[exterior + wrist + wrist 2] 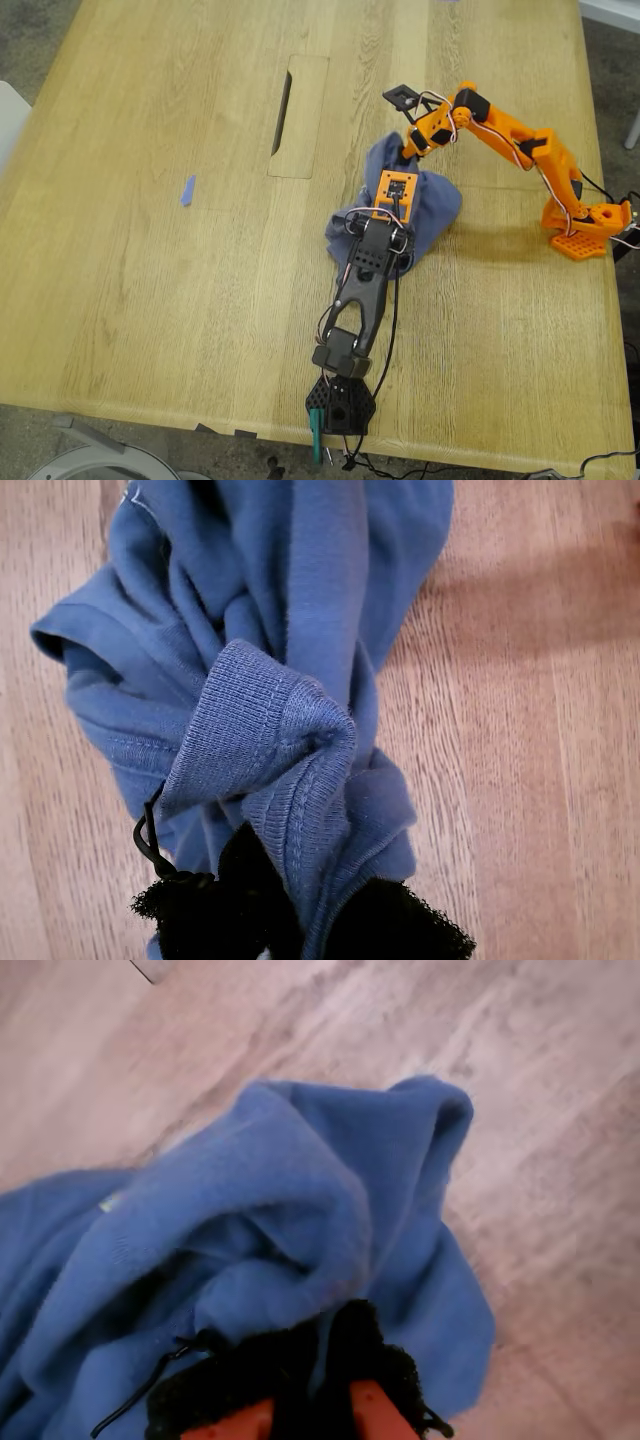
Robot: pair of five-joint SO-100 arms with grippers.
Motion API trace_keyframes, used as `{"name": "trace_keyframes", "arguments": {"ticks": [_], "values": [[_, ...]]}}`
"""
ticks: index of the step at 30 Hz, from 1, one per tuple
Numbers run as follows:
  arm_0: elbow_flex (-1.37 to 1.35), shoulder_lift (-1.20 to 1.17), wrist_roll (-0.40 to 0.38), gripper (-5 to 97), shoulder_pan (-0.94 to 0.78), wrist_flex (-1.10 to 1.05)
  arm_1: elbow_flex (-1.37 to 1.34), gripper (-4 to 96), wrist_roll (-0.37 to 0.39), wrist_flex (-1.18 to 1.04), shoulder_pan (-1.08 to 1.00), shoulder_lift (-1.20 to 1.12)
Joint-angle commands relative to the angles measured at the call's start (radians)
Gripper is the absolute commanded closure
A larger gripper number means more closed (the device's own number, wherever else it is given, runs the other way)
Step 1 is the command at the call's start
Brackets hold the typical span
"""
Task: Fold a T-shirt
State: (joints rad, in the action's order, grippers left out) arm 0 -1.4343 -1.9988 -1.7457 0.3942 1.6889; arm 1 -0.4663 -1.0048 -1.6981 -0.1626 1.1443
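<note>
Both grippers clamp the bunched T-shirt point(432, 205), mid-table point(150, 300), no clear axis: first gripper point(300, 920) on ribbed hem, second gripper point(315, 1380) on a fold. Tape scrap point(187, 190) well apart.

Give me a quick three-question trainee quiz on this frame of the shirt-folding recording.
1. True or false: the T-shirt lies spread flat on the table.
2. What does my first gripper pinch? A) a ribbed band of the T-shirt; B) a bare sleeve hem; C) nothing.
3. Name the small thing lying on the table toward the exterior view's left of the T-shirt.

Key: 1 false, it is bunched up. 2 A. 3 the blue tape scrap.
</note>
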Motion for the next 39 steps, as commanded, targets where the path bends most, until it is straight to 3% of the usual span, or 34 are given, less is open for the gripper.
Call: {"name": "trace_keyframes", "arguments": {"ticks": [1, 9, 19, 25, 39], "values": [[-0.025, -0.098, -0.012, 92, 0.02, -0.04, -0.127, 91.2, -0.017, -0.002, -0.003, 0.156], [-0.144, -0.098, -0.021, 92, 0.094, -0.202, -0.399, 91.2, 0.005, 0.029, 0.011, 0.311], [-0.321, -0.11, -0.028, 92, 0.127, -0.419, -1.071, 91.2, 0.034, 0.408, 0.037, 0.629], [-0.411, -0.12, -0.028, 92, 0.147, -0.523, -1.192, 91.3, 0.072, 0.531, 0.055, 0.68], [-0.568, -0.219, -0.038, 92, 0.186, -0.595, -1.591, 91.3, 0.127, 0.58, 0.17, 0.96]]}}
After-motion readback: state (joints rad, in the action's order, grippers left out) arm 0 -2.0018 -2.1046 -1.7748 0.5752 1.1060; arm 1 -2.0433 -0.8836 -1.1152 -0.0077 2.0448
